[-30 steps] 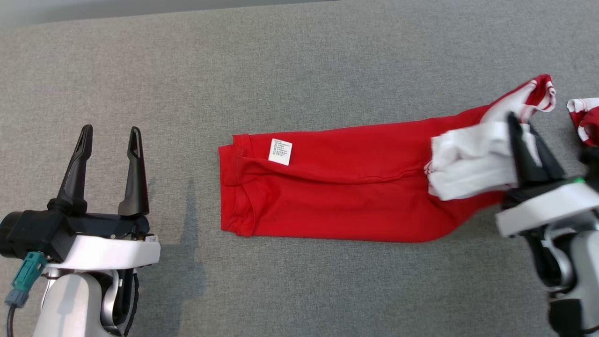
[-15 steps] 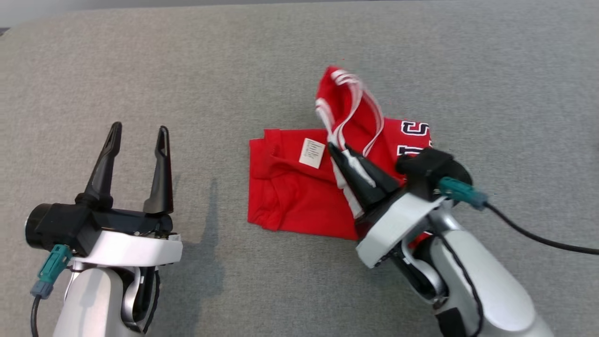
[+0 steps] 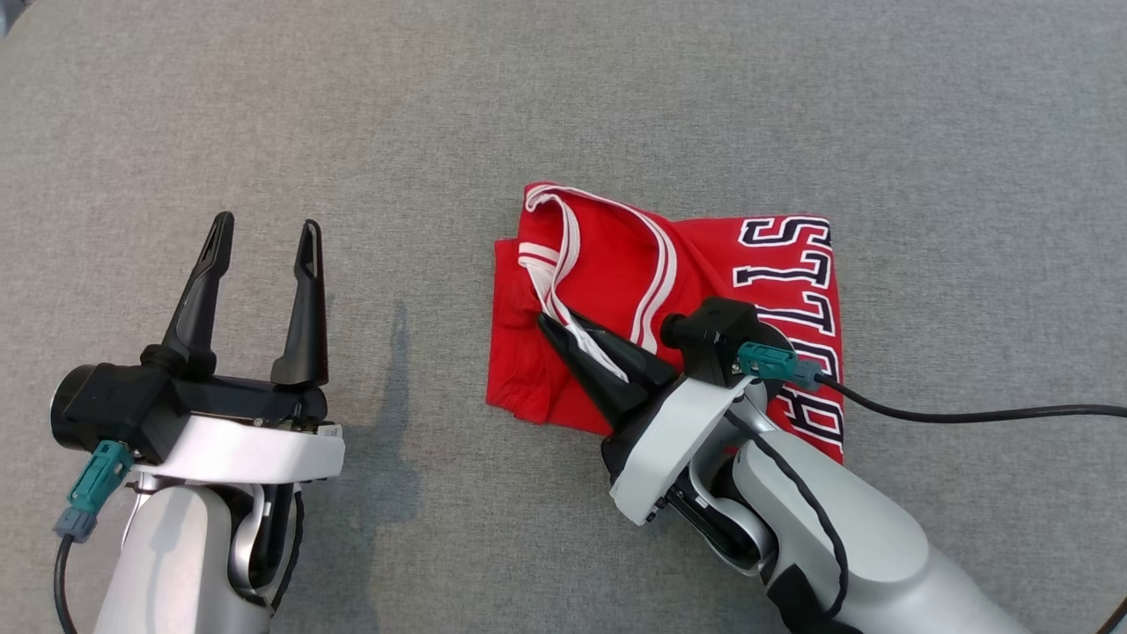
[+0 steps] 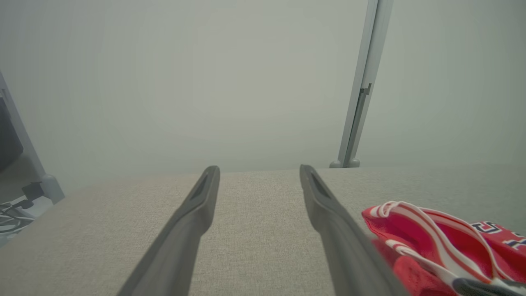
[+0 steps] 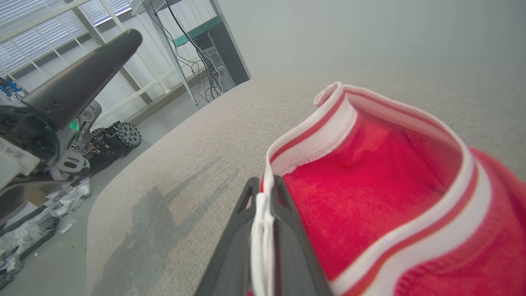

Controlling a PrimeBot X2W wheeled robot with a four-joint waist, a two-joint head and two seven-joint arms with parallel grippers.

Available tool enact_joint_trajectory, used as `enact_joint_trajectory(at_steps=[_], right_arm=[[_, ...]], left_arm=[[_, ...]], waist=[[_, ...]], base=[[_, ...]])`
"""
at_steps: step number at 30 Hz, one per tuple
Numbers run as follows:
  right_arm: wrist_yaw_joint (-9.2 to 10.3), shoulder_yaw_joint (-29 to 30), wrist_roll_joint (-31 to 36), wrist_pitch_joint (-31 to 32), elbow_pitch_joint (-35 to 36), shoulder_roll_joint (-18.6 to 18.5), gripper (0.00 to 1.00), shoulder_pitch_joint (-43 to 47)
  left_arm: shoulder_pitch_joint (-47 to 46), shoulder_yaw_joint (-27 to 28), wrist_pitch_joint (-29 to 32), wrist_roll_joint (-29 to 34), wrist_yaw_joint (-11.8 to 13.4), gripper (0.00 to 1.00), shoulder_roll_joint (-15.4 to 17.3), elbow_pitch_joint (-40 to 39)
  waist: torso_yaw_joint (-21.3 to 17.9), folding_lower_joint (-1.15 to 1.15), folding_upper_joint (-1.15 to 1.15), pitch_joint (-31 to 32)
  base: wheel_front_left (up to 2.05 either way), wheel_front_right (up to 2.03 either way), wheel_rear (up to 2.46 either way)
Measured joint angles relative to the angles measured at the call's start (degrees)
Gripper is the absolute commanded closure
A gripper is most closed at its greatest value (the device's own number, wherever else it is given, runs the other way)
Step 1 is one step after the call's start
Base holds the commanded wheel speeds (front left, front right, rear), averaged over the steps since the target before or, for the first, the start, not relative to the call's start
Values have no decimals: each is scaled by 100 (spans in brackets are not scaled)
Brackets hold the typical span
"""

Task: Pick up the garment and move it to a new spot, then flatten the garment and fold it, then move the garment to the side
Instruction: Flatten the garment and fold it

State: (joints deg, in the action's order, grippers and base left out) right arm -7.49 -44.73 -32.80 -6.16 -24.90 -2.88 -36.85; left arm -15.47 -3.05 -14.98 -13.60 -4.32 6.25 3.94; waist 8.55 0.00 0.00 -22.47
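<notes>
Two robot grippers work over a grey fabric-covered worktop (image 3: pixel 264 106), seen from above. A red garment (image 3: pixel 704 264), a sports jersey with white-striped trim (image 5: pixel 316 144) and dark lettering (image 3: pixel 788 264), lies right of centre on the worktop, doubled over on itself into a rough rectangle. The right gripper (image 3: pixel 550 328) reaches in from the lower right. Its two dark fingers are pressed together on a strip of the white trim near the garment's left edge, and the right wrist view shows the band pinched between them, low over the cloth. The left gripper (image 3: pixel 264 224) hangs well apart to the left, fingers spread wide, holding nothing.

The folding step appears to be in hand: the top layer seems laid over, though the trim loop looks puckered, not flat. The next move likely calls for parting the right fingers to drop the trim, then drawing clear without dragging the top layer. After that the loop wants pressing flat before the garment slides aside.
</notes>
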Motion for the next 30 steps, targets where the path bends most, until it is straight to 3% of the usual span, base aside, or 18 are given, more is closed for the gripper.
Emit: enact_joint_trajectory(at_steps=[1,9,11,17,27,30], right_arm=[[0,-62,-64,-65,-32,4,0,-38],[0,-321,-271,-653,245,4,0,-302],[0,-130,-141,-760,532,14,0,-297],[0,1027,470,-856,1105,-140,0,138],[0,3501,1475,-732,1719,-655,0,1542],[0,3955,1621,-610,1835,-698,0,1954]], left_arm=[[-11,8,0,7,-12,0,-2,7],[-30,87,0,70,-41,0,-12,85],[-24,143,0,99,-40,0,-11,103],[40,240,0,152,-12,0,-7,97],[269,358,0,238,46,0,10,97],[397,382,0,244,64,0,35,101]], waist=[[-15,0,0,-6],[-200,0,0,89],[-290,0,0,170],[-453,0,0,336],[-593,0,0,633],[-631,0,0,762]], base=[[0,0,0],[0,0,0],[0,0,0],[0,0,0],[0,0,0],[0,0,0]])
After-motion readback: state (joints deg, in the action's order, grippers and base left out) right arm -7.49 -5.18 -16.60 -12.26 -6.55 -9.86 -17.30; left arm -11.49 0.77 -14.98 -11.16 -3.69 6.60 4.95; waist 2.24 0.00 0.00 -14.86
